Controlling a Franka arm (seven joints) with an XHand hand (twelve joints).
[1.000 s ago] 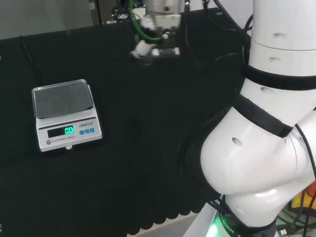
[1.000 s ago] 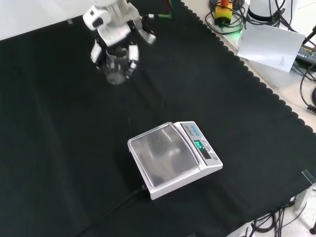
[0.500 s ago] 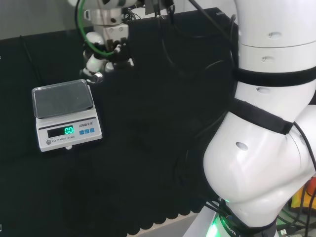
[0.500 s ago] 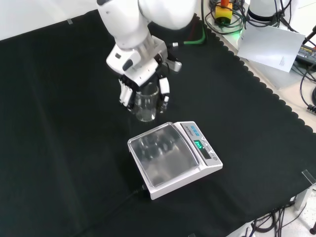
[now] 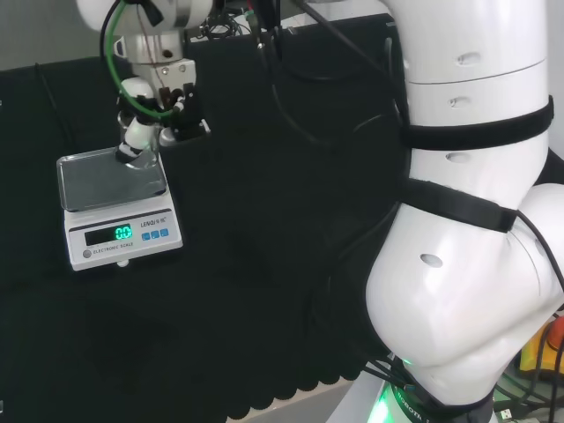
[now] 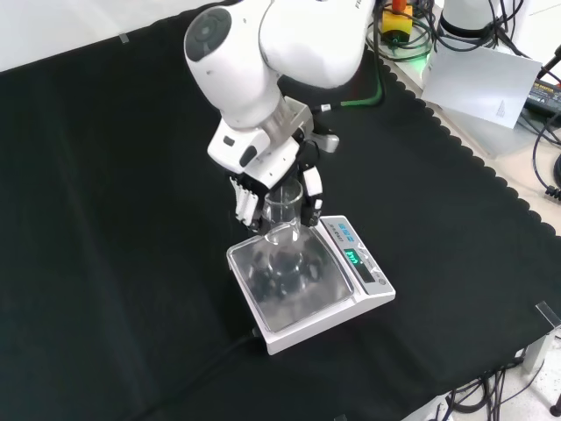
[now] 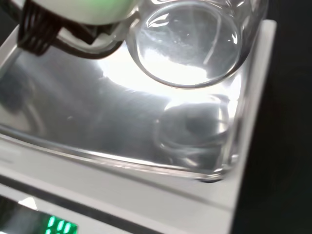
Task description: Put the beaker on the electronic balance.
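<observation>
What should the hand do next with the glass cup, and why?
Probably lower it straight down. The hand holds the beaker over the balance pan, and the wrist view shows its reflection apart from its base, so it seems not yet set down.

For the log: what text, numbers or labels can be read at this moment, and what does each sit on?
Electronic balance, print on its front panel: too small to quote with certainty.
Its display, lit green digits: too small to quote with certainty.
White sheet beyond the cloth, a small mark: too small to read.
Beaker in the hand: no print visible.
</observation>
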